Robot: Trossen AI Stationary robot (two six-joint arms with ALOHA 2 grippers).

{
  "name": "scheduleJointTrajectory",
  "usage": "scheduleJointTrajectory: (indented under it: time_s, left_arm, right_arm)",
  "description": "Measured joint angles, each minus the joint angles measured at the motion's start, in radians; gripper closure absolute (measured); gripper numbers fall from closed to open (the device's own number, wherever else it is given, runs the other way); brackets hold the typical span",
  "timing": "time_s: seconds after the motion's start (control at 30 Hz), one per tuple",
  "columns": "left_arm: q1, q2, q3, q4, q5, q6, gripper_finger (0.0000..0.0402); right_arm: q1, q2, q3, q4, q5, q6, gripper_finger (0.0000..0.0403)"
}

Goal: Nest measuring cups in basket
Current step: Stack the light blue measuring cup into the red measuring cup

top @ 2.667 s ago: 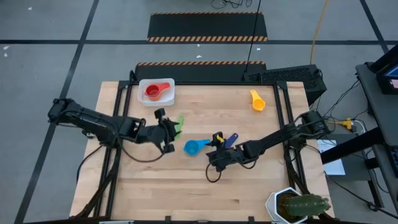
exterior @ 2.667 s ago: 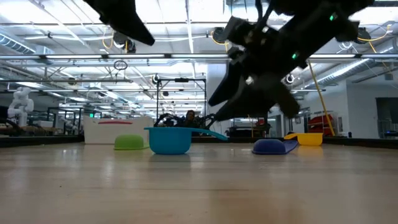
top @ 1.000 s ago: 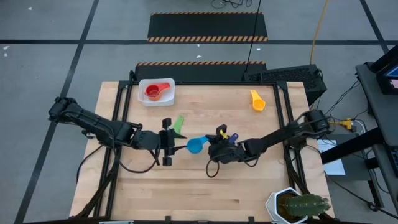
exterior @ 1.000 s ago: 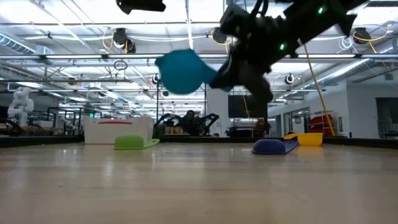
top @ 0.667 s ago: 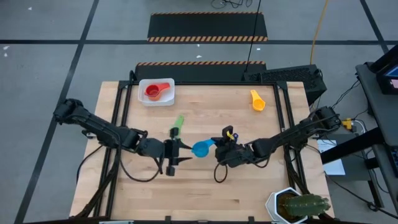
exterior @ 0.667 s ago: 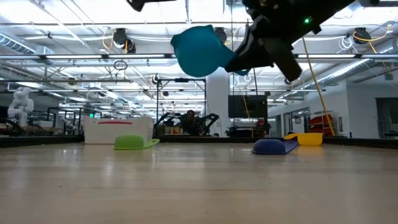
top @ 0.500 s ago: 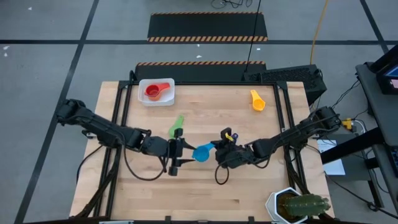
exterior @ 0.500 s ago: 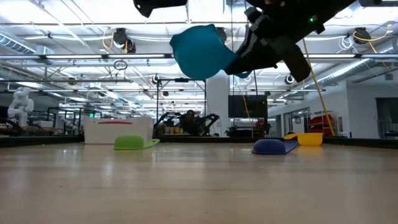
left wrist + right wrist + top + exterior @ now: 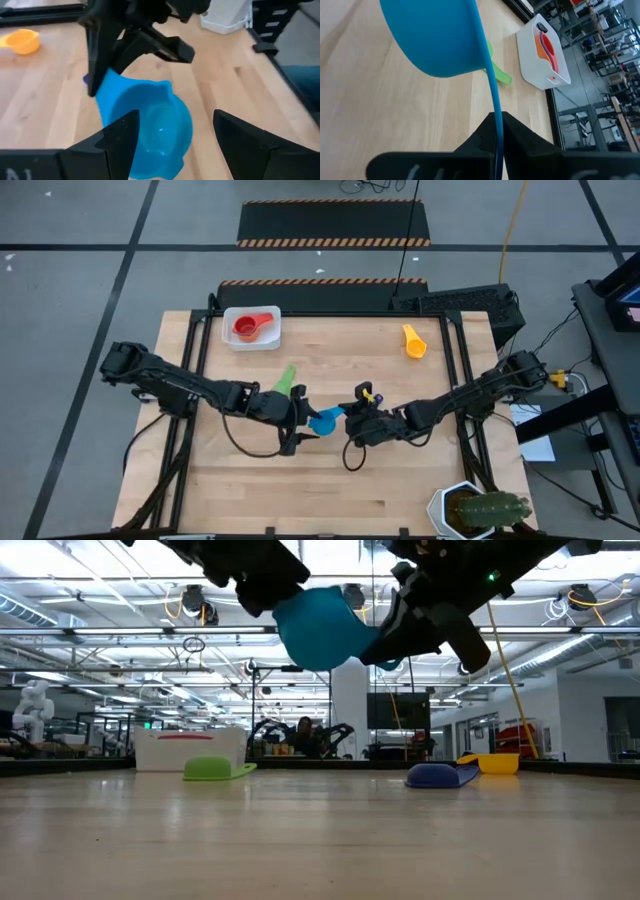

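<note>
A light blue measuring cup [image 9: 325, 421] hangs above the table's middle, with my right gripper [image 9: 350, 420] shut on its handle. My left gripper [image 9: 175, 130] is open, one finger on either side of the cup's bowl [image 9: 155, 127]; whether a finger touches the bowl I cannot tell. A green cup [image 9: 285, 383] lies on the table just behind them. The white basket [image 9: 232, 340] at the far left holds a red cup [image 9: 247, 329] and an orange one [image 9: 541, 46]. A yellow cup [image 9: 413, 340] lies far right, and a navy cup [image 9: 440, 775] lies on the table. My right gripper pinches the cup's thin handle [image 9: 493, 107] between its two fingers, near the handle's free end. The fingers come roughly level from the table's right and lie along the handle. The cup is lifted clear of the table, tipped on its side, its opening toward my left gripper.
A white hexagonal pot with a cactus [image 9: 478, 510] stands at the near right corner. Bare wood [image 9: 300, 490] lies along the near edge. Black frame bars [image 9: 200, 350] run down both sides of the table.
My left gripper has travelled toward the table's right edge, up to the light blue cup, and its fingers now stand on either side of the bowl. My right gripper has carried the cup a little up.
</note>
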Motion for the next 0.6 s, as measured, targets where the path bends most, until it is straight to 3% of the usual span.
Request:
scheduleJointTrajectory:
  time_s: [0.1, 0.27, 0.6]
  left_arm:
    - [0.01, 0.007, 0.0, 0.0, 0.055, -0.016, 0.0155]
    - [0.024, 0.013, 0.0, -0.027, 0.063, -0.022, 0.0193]
    - [0.057, 0.012, 0.0, -0.038, 0.089, -0.024, 0.0301]
  right_arm:
    - [-0.009, 0.0, 0.0, -0.005, 0.0, 0.014, 0.0399]
    - [-0.011, 0.0, 0.0, 0.008, 0.0, 0.014, 0.0399]
    - [-0.011, 0.0, 0.0, 0.022, 0.004, 0.01, 0.0399]
